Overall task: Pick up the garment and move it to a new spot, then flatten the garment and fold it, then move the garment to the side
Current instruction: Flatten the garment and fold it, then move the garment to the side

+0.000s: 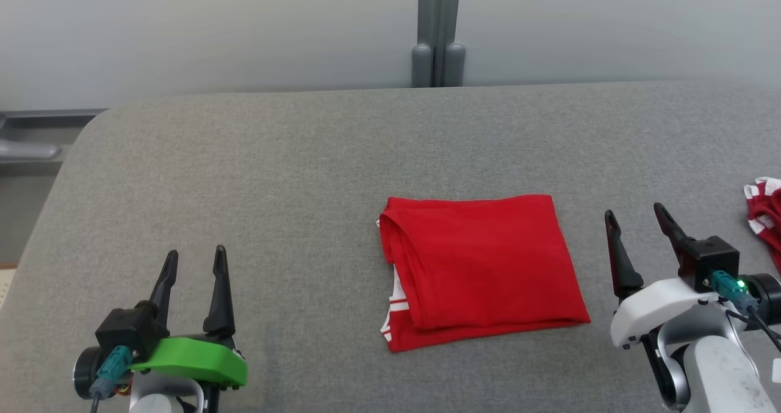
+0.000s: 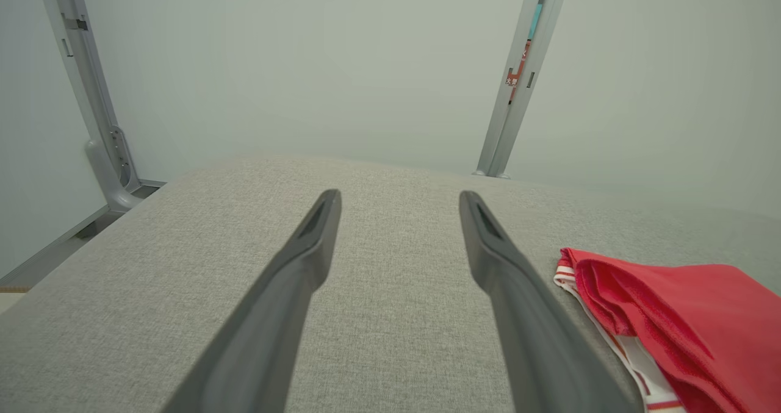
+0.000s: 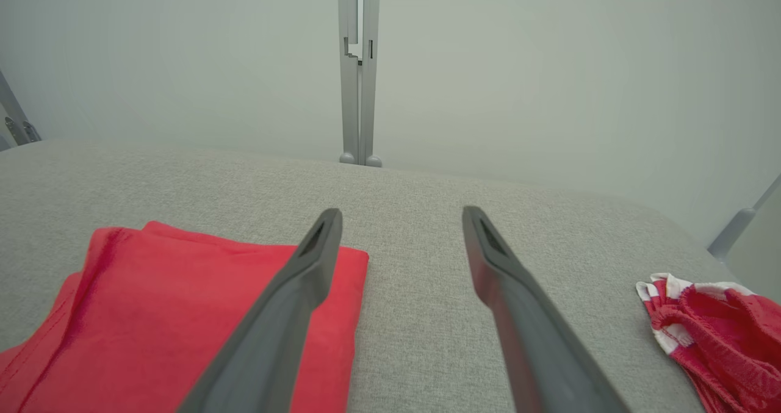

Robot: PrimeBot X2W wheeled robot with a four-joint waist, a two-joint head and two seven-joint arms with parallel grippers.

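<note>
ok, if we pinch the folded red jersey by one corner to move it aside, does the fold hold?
Probably not: the garment lies in loose stacked layers with soft rounded edges, so it looks floppy and would likely droop open. It seems thin and light. The woven grey surface looks grippy, so a push may bunch the bottom layer.

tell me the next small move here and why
Probably bring the right gripper left to the garment, at its near right corner, and close on it. It lies folded; that gripper and the left gripper stand open, apart from it, so only moving it aside seems left.
</note>
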